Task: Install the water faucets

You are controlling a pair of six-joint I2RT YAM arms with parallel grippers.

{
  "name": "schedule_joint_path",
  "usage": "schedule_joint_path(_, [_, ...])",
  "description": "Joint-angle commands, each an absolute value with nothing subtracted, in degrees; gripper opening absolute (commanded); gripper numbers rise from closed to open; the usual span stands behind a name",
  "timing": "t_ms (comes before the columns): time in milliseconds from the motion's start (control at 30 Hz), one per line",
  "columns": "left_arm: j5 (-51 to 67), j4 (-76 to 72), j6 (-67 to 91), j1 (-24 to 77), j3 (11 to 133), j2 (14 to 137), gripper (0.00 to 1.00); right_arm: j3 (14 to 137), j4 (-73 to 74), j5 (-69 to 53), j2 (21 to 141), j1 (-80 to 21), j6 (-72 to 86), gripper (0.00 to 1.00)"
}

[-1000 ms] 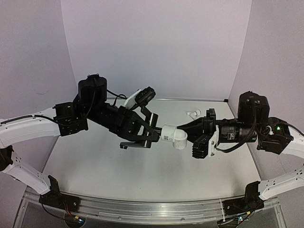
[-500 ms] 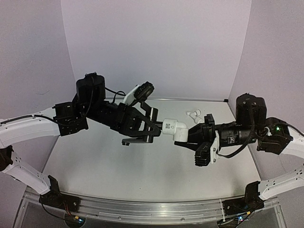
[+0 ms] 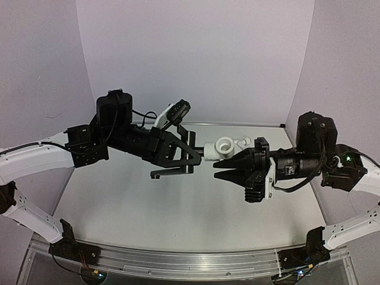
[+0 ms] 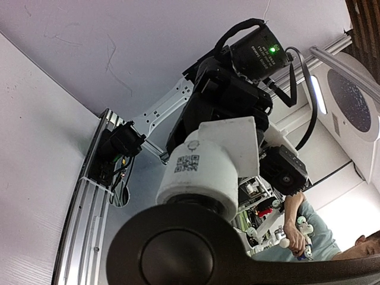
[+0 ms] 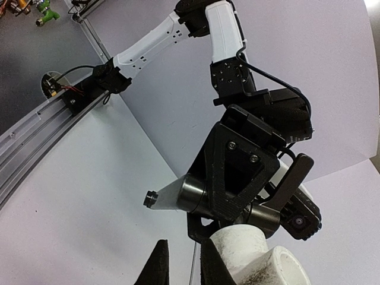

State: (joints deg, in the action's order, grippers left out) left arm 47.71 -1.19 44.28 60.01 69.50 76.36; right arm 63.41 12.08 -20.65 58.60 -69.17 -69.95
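- Top external camera sits high behind the bases, looking down and forward. Wide shot: near rail (image 3: 178,261) at 6 o'clock, back wall at 12, left arm (image 3: 35,161) in from 9, right arm (image 3: 362,178) from 3, pale worktop (image 3: 178,214) beneath.
- Left wrist camera is tilted and very close, facing roughly 3 o'clock. The white fitting (image 4: 208,166) fills the centre, with the right arm behind it.
- Right wrist camera looks back toward 9 o'clock, past the right tool (image 5: 183,249) at its bottom edge, onto the left tool (image 5: 237,172) clamping the white fitting (image 5: 199,196).
- Shared ground: all three catch that fitting mid-worktop, and the two wrist views face each other.
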Motion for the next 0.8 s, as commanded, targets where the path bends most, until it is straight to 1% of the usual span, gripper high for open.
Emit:
schedule_joint_path(0, [47.61,-1.67,41.14,59.94,74.08,74.93,0.00,67.26,6.45,-17.02,59.54,-69.43,-65.25,0.17])
schedule_joint_path(167, [47.93,-0.20,40.21,59.94,74.31,74.59,0.00,68.34,5.70,-13.91,60.20,-69.43,-62.41,0.16])
schedule_joint_path(767, [45.45,4.19,38.60,59.91,74.74,73.89,0.00,69.92,6.01,-16.55,60.50,-69.43,-58.56,0.16])
